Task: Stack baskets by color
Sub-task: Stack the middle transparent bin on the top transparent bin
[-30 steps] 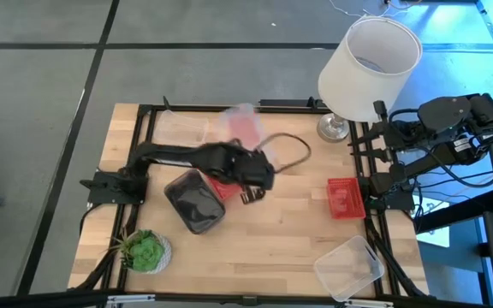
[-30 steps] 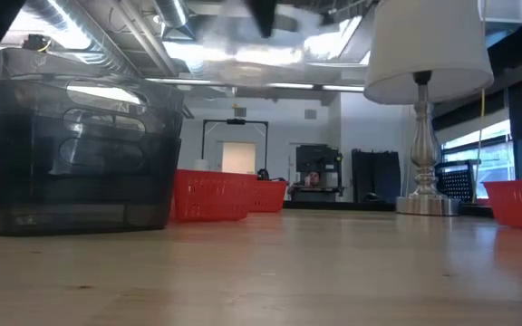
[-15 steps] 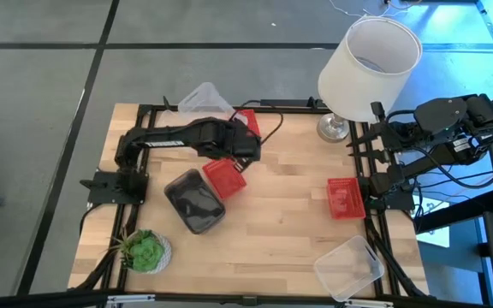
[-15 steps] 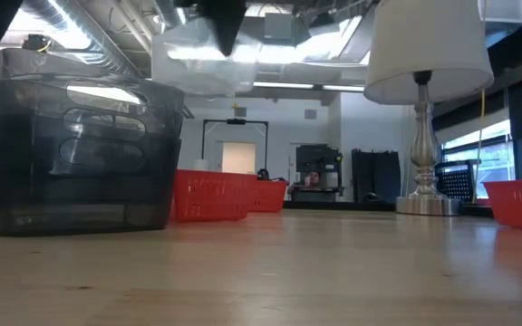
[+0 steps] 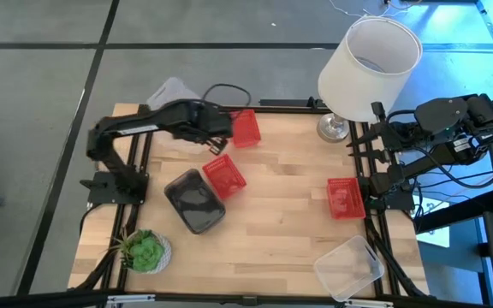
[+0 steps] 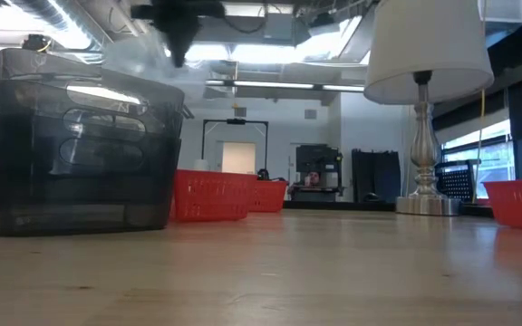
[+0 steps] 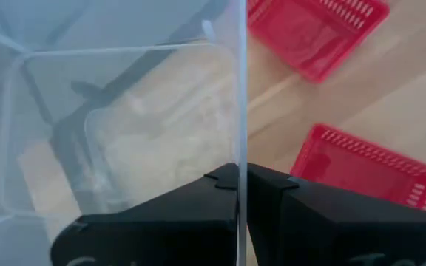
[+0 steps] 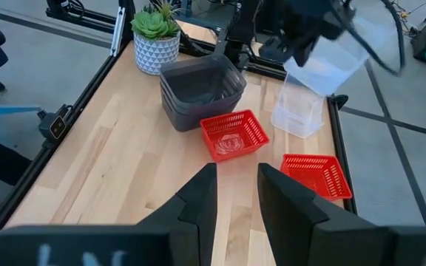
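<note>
Keep left gripper [image 7: 240, 193] clamped on clear basket [image 7: 117, 125] wall, lower squarely into table's clear basket [image 8: 299, 112]

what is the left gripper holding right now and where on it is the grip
The left gripper pinches a clear basket by its thin side wall, lifted above the table's back-left corner.

Three red baskets show: one [image 5: 245, 127] far left of centre, one [image 5: 224, 176] mid-table, one [image 5: 345, 198] right. Clear baskets: one [image 5: 168, 91] lifted far left, others [image 8: 297, 112] stacked beneath it, one [image 5: 348, 267] near right. One dark grey stack [image 5: 194, 199], count unclear.
</note>
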Robot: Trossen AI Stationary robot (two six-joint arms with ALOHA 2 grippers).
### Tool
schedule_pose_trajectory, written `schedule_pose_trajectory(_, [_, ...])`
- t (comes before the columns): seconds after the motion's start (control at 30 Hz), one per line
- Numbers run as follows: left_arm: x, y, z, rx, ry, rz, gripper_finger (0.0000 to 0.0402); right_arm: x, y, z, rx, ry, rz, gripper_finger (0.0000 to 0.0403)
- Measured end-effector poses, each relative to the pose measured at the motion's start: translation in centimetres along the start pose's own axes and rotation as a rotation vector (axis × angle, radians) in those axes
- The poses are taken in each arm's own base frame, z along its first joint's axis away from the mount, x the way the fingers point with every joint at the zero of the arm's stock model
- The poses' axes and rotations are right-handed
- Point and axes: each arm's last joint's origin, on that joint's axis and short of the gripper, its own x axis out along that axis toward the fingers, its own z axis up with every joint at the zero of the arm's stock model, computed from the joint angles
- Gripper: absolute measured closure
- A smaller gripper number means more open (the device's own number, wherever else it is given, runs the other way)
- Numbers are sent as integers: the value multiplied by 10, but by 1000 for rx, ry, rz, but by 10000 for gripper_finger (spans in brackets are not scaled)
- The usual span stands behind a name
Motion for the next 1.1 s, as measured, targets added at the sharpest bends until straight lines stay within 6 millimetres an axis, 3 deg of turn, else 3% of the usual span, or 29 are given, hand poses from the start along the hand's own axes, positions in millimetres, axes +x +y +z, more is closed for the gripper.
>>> schedule_pose_trajectory(0.27, [24,23,-29,-125,-68,-131,401,0,0,0,-4,0,0,305])
schedule_pose_trajectory(0.6, [83,33,-30,-164,-100,-72,401,0,0,1,4,-6,-1,305])
schedule_pose_trajectory(1.1, [122,42,-35,-229,-90,-59,401,0,0,1,1,-6,0,305])
